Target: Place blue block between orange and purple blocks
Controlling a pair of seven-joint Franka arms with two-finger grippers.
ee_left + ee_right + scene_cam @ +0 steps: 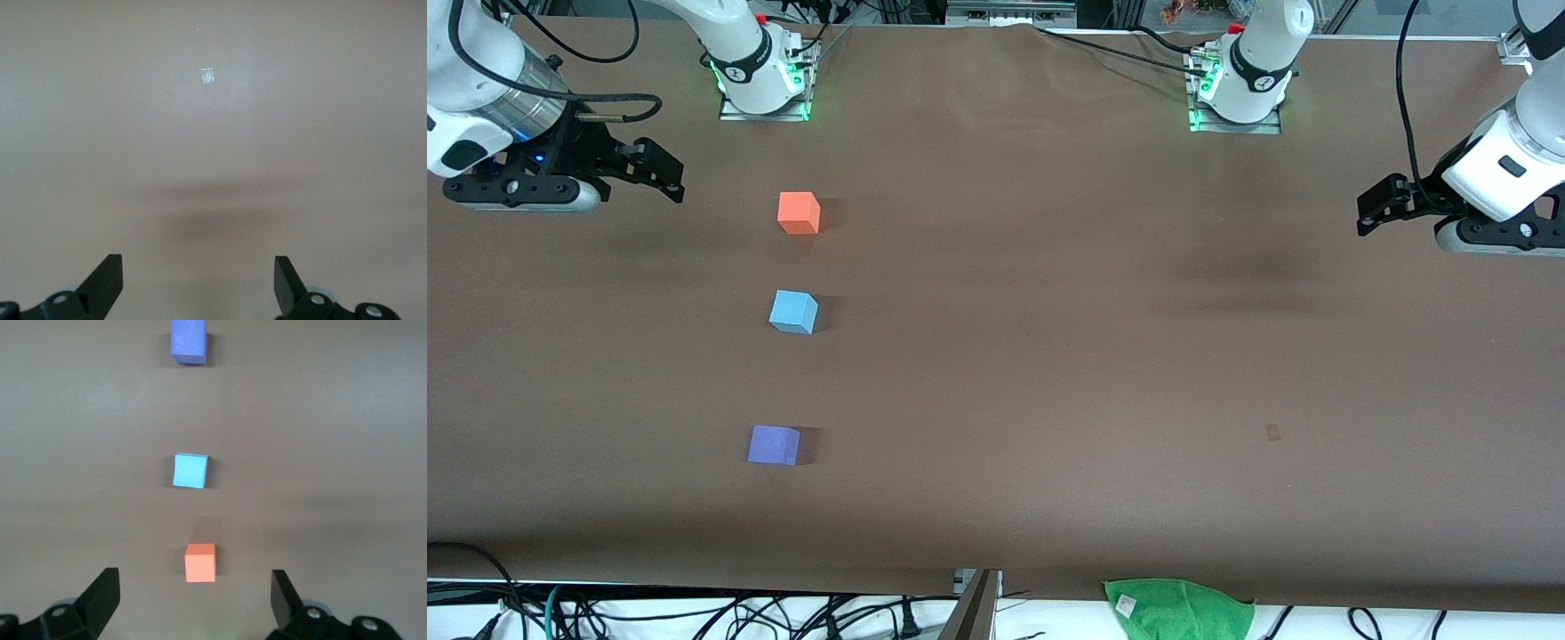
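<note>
Three cubes stand in a row on the brown table toward the right arm's end. The orange block is farthest from the front camera, the blue block is in the middle, and the purple block is nearest. The right wrist view shows the same row: orange, blue, purple. My right gripper is open and empty, up in the air beside the orange block. My left gripper is open and empty, over bare table at the left arm's end.
A green cloth lies at the table edge nearest the front camera. A small tape mark sits on the table toward the left arm's end and also shows in the left wrist view. The arm bases stand along the farthest edge.
</note>
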